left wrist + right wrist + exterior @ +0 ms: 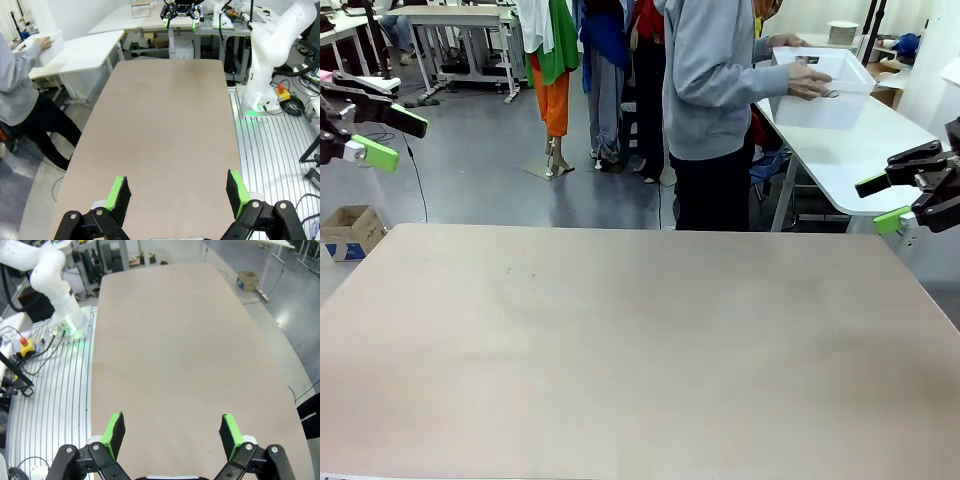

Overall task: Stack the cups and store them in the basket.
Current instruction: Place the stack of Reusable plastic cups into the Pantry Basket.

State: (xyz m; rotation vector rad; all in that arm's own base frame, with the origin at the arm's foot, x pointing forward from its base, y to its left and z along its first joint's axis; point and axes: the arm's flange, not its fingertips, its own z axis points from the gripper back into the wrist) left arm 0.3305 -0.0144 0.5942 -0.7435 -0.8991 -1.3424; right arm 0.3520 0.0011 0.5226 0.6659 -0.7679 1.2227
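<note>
a: look at your table point(620, 340). it has nothing on it yet, so you have no job to start.

b: then where is the basket?

a: the person point(715, 110) is at the far side, turned to the white side table point(850, 150) behind. both of their hands are on the basket point(820, 85), which sits on that side table. i think they hold it that way to pick it up and bring it over to you.

b: and the cups?

a: i can't see any cups. they may be inside the basket, but i can't tell from here.

b: what are my hands doing?

a: your left gripper point(370, 135) is up at the left edge, fingers spread wide, holding nothing. your right gripper point(885, 203) is up at the right edge, also wide open and with nothing in it. i think they hang back at the sides to leave the middle free for the person.
</note>
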